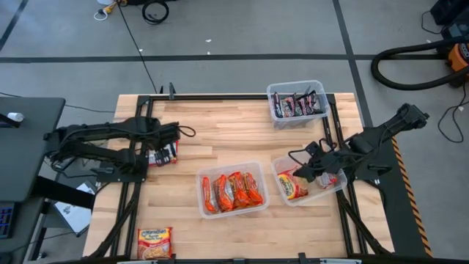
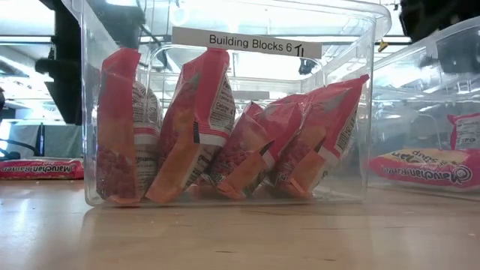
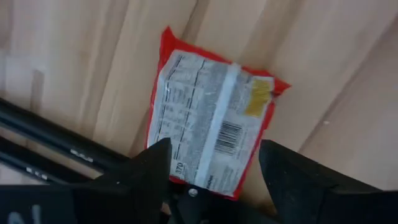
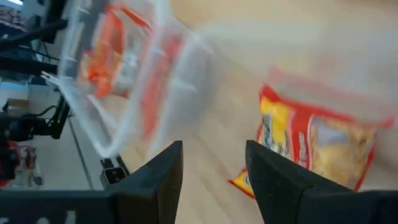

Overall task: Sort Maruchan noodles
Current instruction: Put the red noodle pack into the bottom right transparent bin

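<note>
Nearest the front edge of the wooden table a yellow-red Maruchan packet lies alone, with the middle clear bin just behind it holding orange-red packets stood on edge. Farther back, the left gripper hangs with fingers spread over a red packet lying label-down, while the right gripper, fingers apart and empty, hovers over the right bin containing a yellow-red packet. At the far edge a third bin holds dark maroon packets.

Wooden table: butcher-block top, black frame rails along its edges. Three clear plastic bins stand on it: centre bin, labelled "Building Blocks 6"; 4 o'clock bin; 1 o'clock bin. Orange shop vacuum with black hose on the floor at 2 o'clock.
</note>
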Motion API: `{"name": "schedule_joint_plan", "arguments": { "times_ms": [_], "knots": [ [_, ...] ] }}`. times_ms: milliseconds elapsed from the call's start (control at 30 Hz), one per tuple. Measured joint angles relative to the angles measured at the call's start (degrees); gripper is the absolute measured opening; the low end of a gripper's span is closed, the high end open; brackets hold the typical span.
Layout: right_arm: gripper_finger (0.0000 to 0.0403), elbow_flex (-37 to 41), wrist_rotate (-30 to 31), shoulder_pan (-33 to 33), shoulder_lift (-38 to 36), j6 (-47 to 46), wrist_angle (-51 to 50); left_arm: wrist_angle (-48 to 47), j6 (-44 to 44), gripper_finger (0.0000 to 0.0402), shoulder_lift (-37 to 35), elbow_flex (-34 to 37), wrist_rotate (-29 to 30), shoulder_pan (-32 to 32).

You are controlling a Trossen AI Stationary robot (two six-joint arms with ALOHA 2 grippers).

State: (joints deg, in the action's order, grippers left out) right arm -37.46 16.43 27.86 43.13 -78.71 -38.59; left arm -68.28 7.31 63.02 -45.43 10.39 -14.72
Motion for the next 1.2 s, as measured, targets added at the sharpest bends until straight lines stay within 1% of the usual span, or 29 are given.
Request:
{"name": "schedule_joint_plan", "arguments": {
  "times_ms": [100, 200, 300, 400, 533, 600, 700, 733, 833, 933, 1067, 1200],
  "knots": [
    [0.0180, -5.57, 2.99, 0.00, -0.03, 4.18, -3.69, 0.22, 1.33, 0.0261, 5.05, 0.00, 1.18, -0.31],
    [0.0180, -10.77, 4.87, -0.01, -0.04, 7.90, -6.53, 1.03, 0.88, 0.0265, 10.01, 0.00, 0.86, -0.62],
    [0.0180, -14.99, 4.99, 0.01, -0.06, 11.89, -7.26, 1.84, -0.67, 0.0265, 13.86, 0.00, -2.01, -0.61],
    [0.0180, -17.63, 4.98, 0.10, -0.07, 15.57, -7.43, 2.23, -1.98, 0.0266, 16.28, 0.00, -6.15, -0.34],
    [0.0180, -18.62, 4.67, 0.73, -0.05, 19.48, -8.42, 2.21, -1.73, 0.0274, 17.77, 0.00, -7.53, 2.69],
    [0.0180, -18.62, 4.65, 0.93, 0.00, 20.72, -9.52, 3.48, -1.06, 0.0282, 18.03, 0.00, -6.14, 5.34],
    [0.0180, -18.62, 4.70, 0.93, -0.02, 22.74, -9.92, 7.29, 4.60, 0.0290, 18.08, 0.74, 2.21, 9.56],
    [0.0180, -18.62, 4.70, 0.93, -0.02, 23.72, -9.88, 9.16, 5.99, 0.0290, 18.08, 1.45, 3.61, 10.65],
    [0.0180, -18.62, 3.87, 0.93, -0.04, 25.37, -9.88, 12.03, 8.62, 0.0290, 18.10, 3.94, 4.27, 13.44],
    [0.0180, -18.62, 1.47, 0.93, -0.04, 26.33, -9.88, 12.08, 9.00, 0.0290, 19.82, 4.20, 4.56, 14.96],
    [0.0180, -18.62, 0.61, 0.93, -0.21, 27.83, -9.82, 11.98, 9.42, 0.0287, 23.44, 4.17, 5.03, 14.81],
    [0.0180, -18.62, 0.39, 0.93, -1.04, 28.30, -9.49, 11.48, 8.84, 0.0266, 28.43, 3.65, 4.95, 14.21]
  ]
}}
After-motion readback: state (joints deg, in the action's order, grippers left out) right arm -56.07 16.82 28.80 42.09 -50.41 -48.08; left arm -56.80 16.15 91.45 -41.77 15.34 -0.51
